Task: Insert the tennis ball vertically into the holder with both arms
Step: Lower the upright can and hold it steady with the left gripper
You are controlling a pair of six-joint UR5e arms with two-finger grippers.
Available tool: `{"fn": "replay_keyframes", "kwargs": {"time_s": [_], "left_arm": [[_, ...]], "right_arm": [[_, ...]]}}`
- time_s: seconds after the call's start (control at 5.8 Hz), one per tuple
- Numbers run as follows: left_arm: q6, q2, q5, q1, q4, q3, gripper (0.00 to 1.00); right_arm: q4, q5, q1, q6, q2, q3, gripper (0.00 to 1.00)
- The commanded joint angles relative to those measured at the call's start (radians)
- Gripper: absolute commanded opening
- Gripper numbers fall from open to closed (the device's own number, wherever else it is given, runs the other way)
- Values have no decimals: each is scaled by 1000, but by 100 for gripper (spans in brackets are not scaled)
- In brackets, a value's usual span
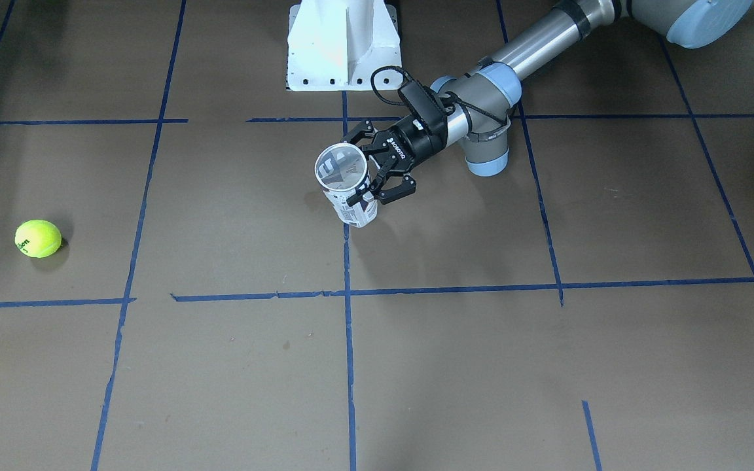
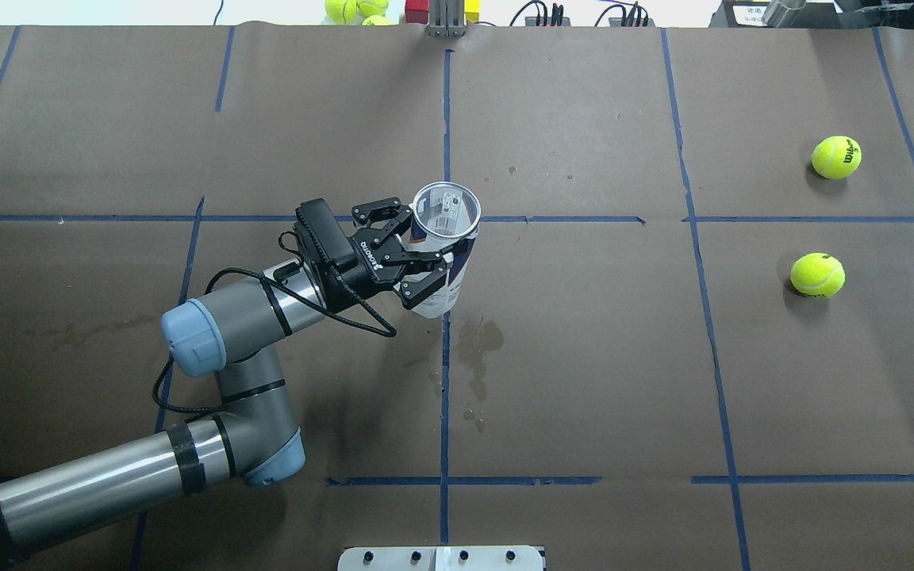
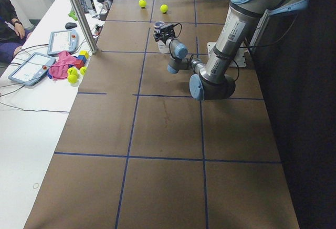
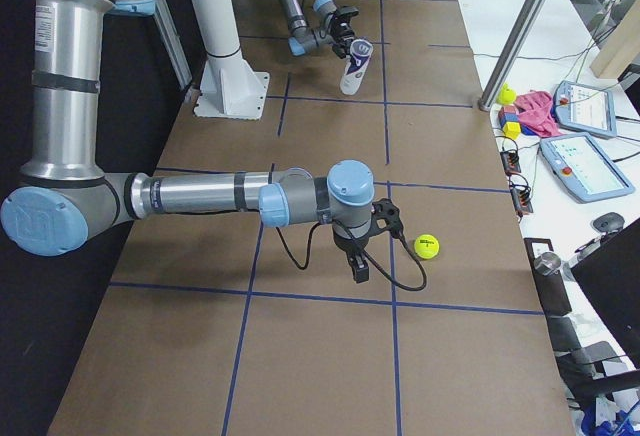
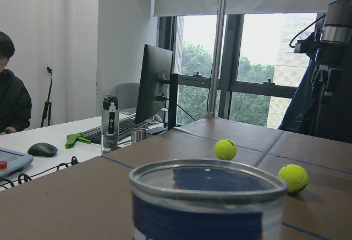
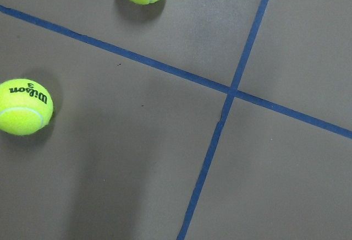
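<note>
1. The left arm (image 2: 227, 333) is extending from 8 o'clock of the overhead view toward the middle of the table (image 2: 584, 381).
2. The left gripper (image 2: 425, 254) is clenching the holder (image 2: 455, 274) from the side, with one finger on each side of it.
3. The holder is staying upright with its open mouth up, over the central blue tape line (image 2: 444, 396). Its base is not touching the table.
4. Two balls are lying well apart from the holder: the nearer tennis ball (image 2: 817, 275) at 3 o'clock and the farther tennis ball (image 2: 836, 157) at 2 o'clock.
5. The right gripper (image 4: 358, 266) is pointing down at the table in the right side view. It is released.
</note>
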State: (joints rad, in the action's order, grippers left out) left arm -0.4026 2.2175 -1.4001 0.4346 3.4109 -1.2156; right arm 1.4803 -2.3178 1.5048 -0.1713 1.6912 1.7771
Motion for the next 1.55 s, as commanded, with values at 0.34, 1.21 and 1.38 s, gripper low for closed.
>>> {"fn": "replay_keyframes", "kwargs": {"time_s": [0.34, 1.21, 1.38], "left_arm": [[8, -21, -3, 10, 19, 2, 72], [8, -6, 3, 3, 19, 33, 75], [8, 20, 3, 0, 19, 56, 75]], "right_arm": [[0, 0, 0, -1, -31, -25, 100], [0, 0, 0, -1, -48, -41, 100], [2, 0, 0, -1, -48, -41, 100]]}}
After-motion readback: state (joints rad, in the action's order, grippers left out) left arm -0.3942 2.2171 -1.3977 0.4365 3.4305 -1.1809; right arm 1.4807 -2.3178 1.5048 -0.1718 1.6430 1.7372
